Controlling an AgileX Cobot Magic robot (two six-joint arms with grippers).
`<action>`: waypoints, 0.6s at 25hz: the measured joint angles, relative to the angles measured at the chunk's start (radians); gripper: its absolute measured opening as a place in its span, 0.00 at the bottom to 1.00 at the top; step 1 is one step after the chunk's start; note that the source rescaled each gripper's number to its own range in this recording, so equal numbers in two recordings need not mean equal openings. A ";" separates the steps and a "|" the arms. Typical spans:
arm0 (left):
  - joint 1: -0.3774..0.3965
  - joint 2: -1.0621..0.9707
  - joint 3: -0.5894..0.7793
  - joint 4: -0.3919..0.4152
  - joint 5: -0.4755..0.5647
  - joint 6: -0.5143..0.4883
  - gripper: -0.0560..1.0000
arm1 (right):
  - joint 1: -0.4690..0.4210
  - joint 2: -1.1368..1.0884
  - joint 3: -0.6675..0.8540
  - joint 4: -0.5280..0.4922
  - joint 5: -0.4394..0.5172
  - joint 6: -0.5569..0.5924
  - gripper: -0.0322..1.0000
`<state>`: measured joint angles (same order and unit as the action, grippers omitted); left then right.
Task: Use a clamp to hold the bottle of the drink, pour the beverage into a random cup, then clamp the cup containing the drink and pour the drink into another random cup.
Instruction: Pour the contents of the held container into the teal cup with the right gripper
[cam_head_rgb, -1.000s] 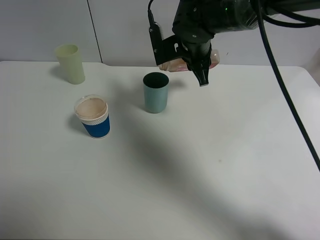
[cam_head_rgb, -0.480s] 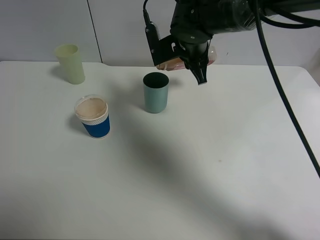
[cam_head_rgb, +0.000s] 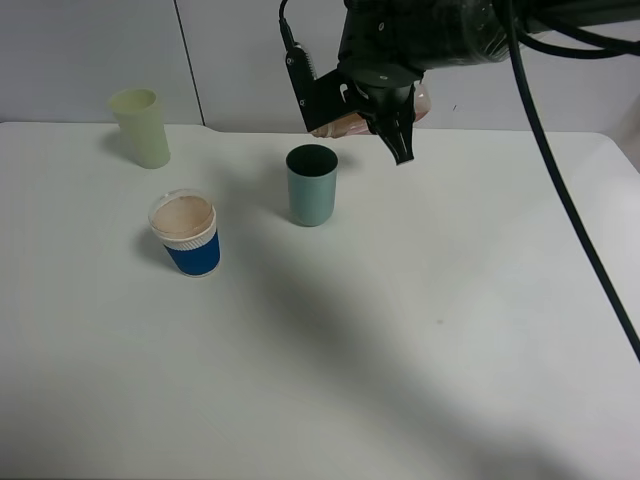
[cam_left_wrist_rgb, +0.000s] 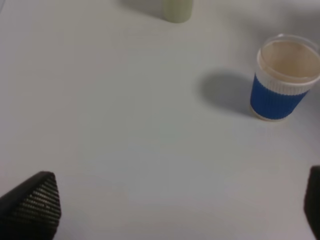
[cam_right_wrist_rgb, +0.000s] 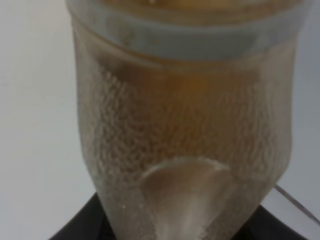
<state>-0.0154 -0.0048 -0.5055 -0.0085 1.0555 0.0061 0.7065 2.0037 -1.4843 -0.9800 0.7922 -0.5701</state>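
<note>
**One bottle clamped and tipped, three cups below**

Right clamp (cam_head_rgb: 390, 130) has its jaws closed on the bottle (cam_head_rgb: 337, 126), gripping mid-body. The bottle lies tipped on its side up in the air, and both ends stick out past the jaws. The wrist view is filled by the bottle (cam_right_wrist_rgb: 185, 125): frosted, pebbly plastic with an amber tint showing through.

Handling, as I judge it:
- The bottle looks light and thin-walled, so it should give under a hard squeeze.
- The textured skin should help against slipping.
- Liquid running toward the neck will shift the weight as it tips.
- The squarish mid-body where the jaws now sit is a sound hold, on flat sides and clear of the neck.

The teal tumbler (cam_head_rgb: 312, 190) stands upright below the jaws, toward the neck side. Its inside is dark. I cannot tell whether the neck is right over its mouth or just behind it. It looks like stiff, smooth plastic that is light and easy to tip, so it is best taken across the sides.

Left clamp (cam_left_wrist_rgb: 170, 205) has its jaws wide apart and holds nothing. It hovers high over the table (cam_head_rgb: 420, 350).

The blue paper cup (cam_left_wrist_rgb: 282, 85) stands ahead of the left jaws and well apart from the right ones. Its inside is tan, and I cannot tell whether that is lining or drink. The pale yellow-green tumbler (cam_head_rgb: 141, 127) is farthest from the right jaws.

Nothing stands between the right jaws and the teal tumbler. The black cables (cam_head_rgb: 560, 170) trail off on the side away from the cups.
</note>
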 joint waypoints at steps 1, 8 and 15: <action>0.000 0.000 0.000 0.000 0.000 0.000 0.99 | 0.000 0.000 0.000 -0.002 0.000 0.000 0.03; 0.000 0.000 0.000 0.000 0.000 0.000 0.99 | 0.007 0.000 0.000 -0.011 -0.006 -0.007 0.03; 0.000 0.000 0.000 0.000 0.000 0.000 0.99 | 0.015 0.000 0.000 -0.029 -0.016 -0.015 0.03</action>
<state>-0.0154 -0.0048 -0.5055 -0.0085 1.0555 0.0061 0.7212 2.0037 -1.4843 -1.0088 0.7765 -0.5849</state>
